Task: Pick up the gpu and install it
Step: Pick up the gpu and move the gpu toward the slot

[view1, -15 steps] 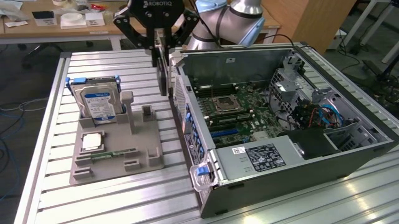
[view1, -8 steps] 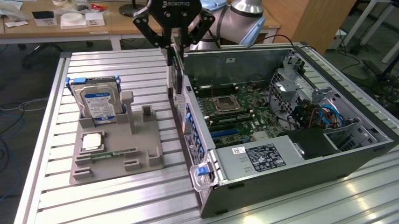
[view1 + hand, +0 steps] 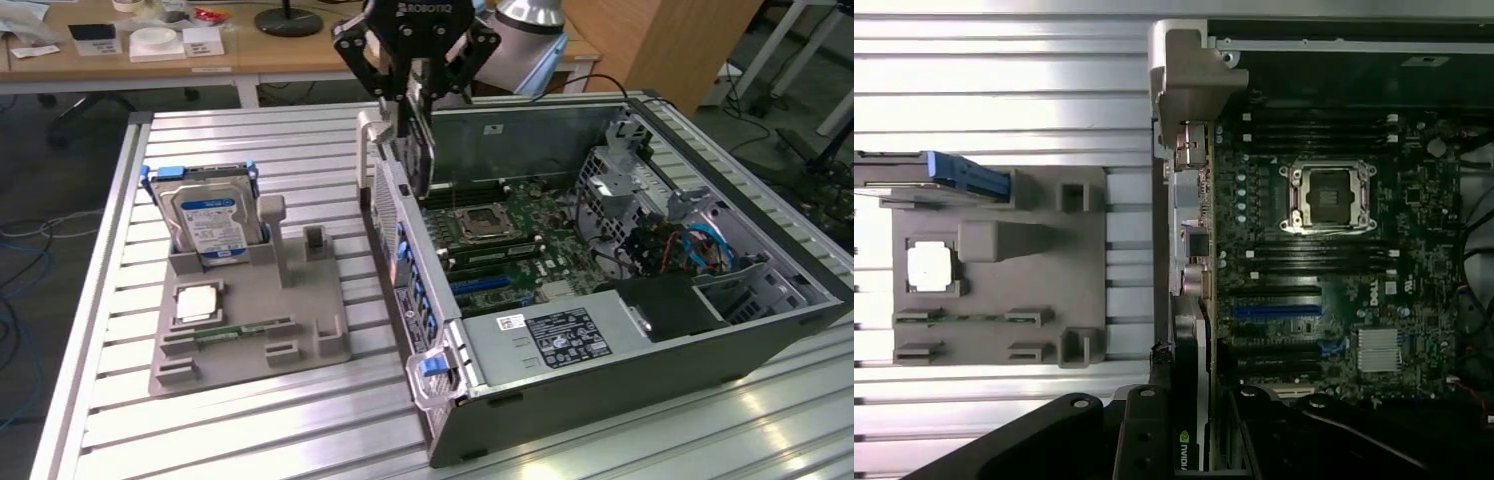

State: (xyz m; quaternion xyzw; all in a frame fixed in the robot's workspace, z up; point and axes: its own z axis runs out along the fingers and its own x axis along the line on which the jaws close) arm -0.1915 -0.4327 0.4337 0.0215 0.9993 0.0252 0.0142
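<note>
My tool (image 3: 419, 92) is clamped on the gpu (image 3: 422, 150), pinching the card near its top edge so it hangs w/ the board vertical. I judge that's to keep the connector edge facing down toward the slots. The card is up in the air at the rear wall of the PC case (image 3: 747, 330), just beside the motherboard (image 3: 534, 250). It's not seated, I'd say, since most of it stands above the case rim.

In the wrist view the card runs edge-on, crosswise to the slot rows, left of the blue slot (image 3: 1276, 311); can't tell which slot it's over. The case lies on its side, open face up, prob. to give straight-down access.

Well apart, on the exterior view's left, a grey fixture (image 3: 254, 330) on the tabletop (image 3: 240, 420) props the hard drive (image 3: 207, 215) upright.

Hard to make out: the card's lower edge blends into the case wall, the bracket end isn't clear, and my tool covers its top.
</note>
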